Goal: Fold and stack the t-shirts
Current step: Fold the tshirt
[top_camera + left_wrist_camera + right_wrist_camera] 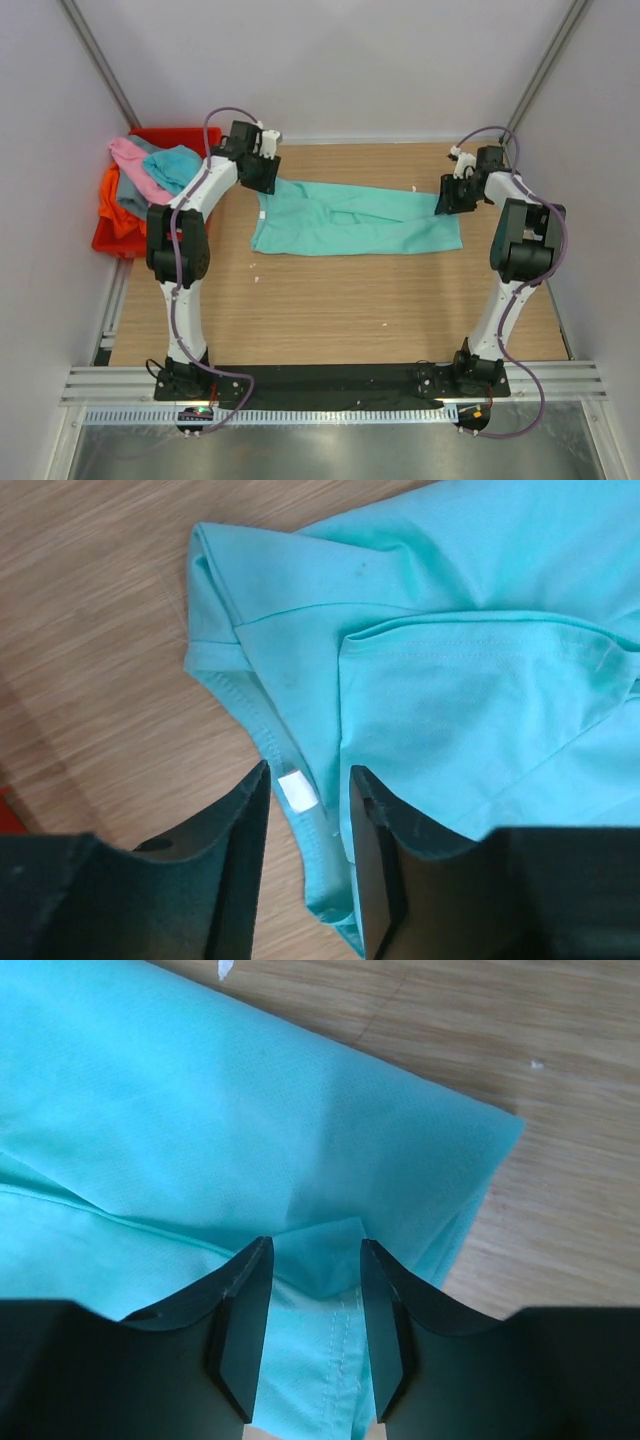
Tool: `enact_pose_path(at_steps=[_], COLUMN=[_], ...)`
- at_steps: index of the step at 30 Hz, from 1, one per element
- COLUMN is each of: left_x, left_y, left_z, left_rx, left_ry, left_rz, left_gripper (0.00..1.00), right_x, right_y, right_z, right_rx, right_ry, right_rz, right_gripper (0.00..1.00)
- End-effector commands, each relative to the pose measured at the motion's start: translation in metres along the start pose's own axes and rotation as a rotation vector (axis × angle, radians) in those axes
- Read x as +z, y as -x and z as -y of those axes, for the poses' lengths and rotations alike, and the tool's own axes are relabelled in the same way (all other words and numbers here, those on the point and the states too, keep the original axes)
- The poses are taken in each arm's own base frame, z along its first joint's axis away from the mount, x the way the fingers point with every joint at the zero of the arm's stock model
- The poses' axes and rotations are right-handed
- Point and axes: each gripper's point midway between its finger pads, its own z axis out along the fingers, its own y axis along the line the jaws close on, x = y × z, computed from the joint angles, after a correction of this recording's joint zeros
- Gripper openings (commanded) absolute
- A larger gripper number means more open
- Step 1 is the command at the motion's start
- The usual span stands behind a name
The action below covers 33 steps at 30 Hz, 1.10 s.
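Mint green t-shirt (355, 218); left gripper (308, 772) and right gripper (315, 1244) released over its ends. We risk snagging layers, rumpling folds.

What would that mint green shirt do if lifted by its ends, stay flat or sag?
Probably floppy: the mint green t-shirt lies in soft folds, so it would likely sag between held points. Its layers lie nearly flat, suggesting thin, light cloth. Pushed, it would probably bunch up rather than slide whole across the wooden table.
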Motion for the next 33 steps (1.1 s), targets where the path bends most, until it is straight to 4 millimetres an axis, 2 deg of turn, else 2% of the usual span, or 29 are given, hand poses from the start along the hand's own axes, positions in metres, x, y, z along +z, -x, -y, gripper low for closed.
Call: enact_pose_path(at_steps=[1,2,3,5,6,9,13,18,22,29,30,33], left_x=[-0.026,-0.025,-0.023,-0.020,-0.016,-0.007,-0.001,0.015,0.036,0.050,0.051,0.053], left_y=[0.029,0.029,0.028,0.027,0.025,0.014,-0.005,-0.022,-0.029,-0.047,-0.049,-0.052], left_z=[0.033,0.040,0.054,0.065,0.076,0.095,0.110,0.109,0.094,0.082,0.076,0.060], left_rx=[0.043,0.069,0.098,0.129,0.149,0.160,0.158,0.168,0.191,0.197,0.194,0.193], left_ry=[-0.068,-0.074,-0.087,-0.087,-0.100,-0.125,-0.164,-0.160,-0.095,-0.040,-0.006,0.070], left_rz=[0.078,0.074,0.068,0.060,0.050,0.010,-0.035,-0.064,-0.091,-0.144,-0.148,-0.139], left_gripper=[0.53,0.58,0.63,0.66,0.67,0.68,0.68,0.68,0.68,0.67,0.67,0.66], right_x=[-0.051,-0.058,-0.076,-0.083,-0.085,-0.085,-0.075,-0.054,-0.041,-0.023,-0.015,-0.008], right_y=[0.042,0.045,0.056,0.053,0.048,0.033,0.010,-0.003,-0.004,-0.008,-0.015,-0.012], right_z=[-0.004,-0.004,-0.009,-0.013,-0.017,-0.024,-0.031,-0.025,-0.021,-0.014,-0.012,-0.001], right_rx=[-0.065,-0.075,-0.098,-0.102,-0.098,-0.087,-0.069,-0.041,-0.017,-0.010,0.002,0.024], right_ry=[-0.097,-0.114,-0.130,-0.128,-0.117,-0.082,-0.038,-0.032,-0.018,-0.004,0.001,-0.043], right_rz=[0.177,0.201,0.256,0.263,0.247,0.199,0.148,0.102,0.087,0.037,0.008,0.005], right_gripper=[0.48,0.52,0.54,0.56,0.56,0.56,0.56,0.55,0.55,0.54,0.54,0.53])
